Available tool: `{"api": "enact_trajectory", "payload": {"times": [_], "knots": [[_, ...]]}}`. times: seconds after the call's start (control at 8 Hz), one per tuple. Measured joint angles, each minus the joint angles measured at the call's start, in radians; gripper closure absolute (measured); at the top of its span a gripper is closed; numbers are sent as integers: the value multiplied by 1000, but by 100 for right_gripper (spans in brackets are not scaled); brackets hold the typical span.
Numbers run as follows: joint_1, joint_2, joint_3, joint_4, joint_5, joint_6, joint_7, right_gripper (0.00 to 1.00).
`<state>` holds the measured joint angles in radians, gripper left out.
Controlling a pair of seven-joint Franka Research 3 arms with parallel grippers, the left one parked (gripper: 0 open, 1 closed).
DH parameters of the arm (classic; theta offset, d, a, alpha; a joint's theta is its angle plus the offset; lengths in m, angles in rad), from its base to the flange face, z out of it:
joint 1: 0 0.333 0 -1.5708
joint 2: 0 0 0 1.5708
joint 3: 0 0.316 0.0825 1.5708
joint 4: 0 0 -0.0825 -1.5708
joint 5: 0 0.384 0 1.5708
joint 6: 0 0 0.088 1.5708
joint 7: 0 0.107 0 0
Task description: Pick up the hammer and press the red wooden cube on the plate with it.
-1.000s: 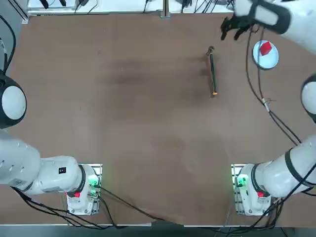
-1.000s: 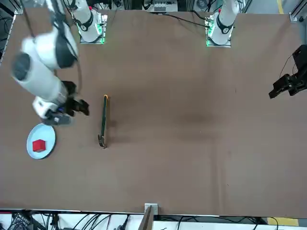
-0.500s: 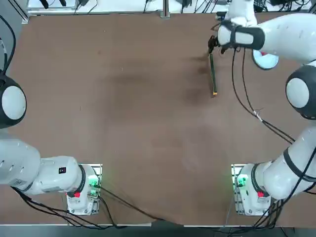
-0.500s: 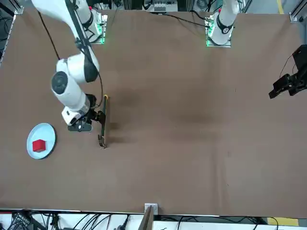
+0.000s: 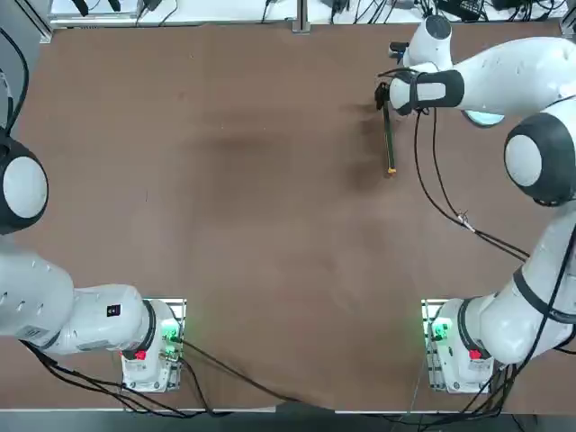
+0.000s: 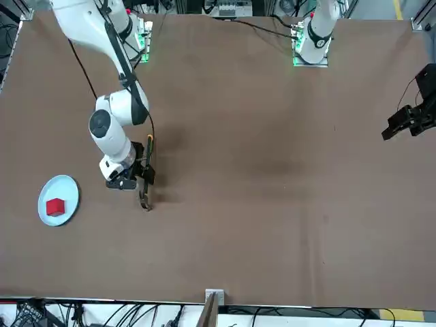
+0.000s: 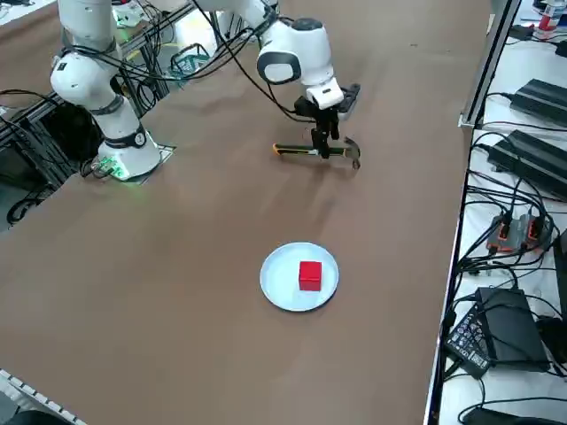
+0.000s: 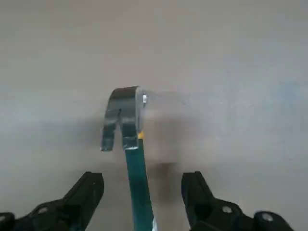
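Smooth brown tabletop (image 7: 213, 212), flat and softly mottled, spreads under the white, rounded casings of the working right arm (image 5: 513, 81). Along its far edge from the robot, a white surface (image 7: 523, 390) carries matte black boxes (image 7: 514, 328) and tangled, glossy black cables (image 7: 505, 190). As the top view shows it, the slim hammer with a dark green handle, orange butt and curved dark metal claw head (image 8: 138, 183) lies between one and two o'clock from the table's centre, its head toward twelve and its butt toward six. The black, angular two-finger right gripper (image 8: 143, 177) is at the hammer, nearer its head end. Its fingers stand wide apart, one on either side of the handle, with bare space between each finger and the handle. Seen from the front, the round, smooth, pale-blue plate (image 6: 48, 187) sits at about eight o'clock from the hammer. On it rests the small, bright red wooden cube (image 7: 310, 275), flat-faced and crisp-edged; in the right side view it sits slightly toward three o'clock from the plate's centre.
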<state>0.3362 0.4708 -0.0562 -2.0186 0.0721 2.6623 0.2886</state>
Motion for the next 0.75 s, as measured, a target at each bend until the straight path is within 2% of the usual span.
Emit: {"api": "enact_trajectory", "payload": {"times": [0.38, 0.62, 0.75], "knots": [[0, 7, -1, 2, 0, 20, 33, 11], [1, 13, -1, 2, 0, 34, 58, 26], [2, 21, -1, 4, 0, 43, 61, 30]]}}
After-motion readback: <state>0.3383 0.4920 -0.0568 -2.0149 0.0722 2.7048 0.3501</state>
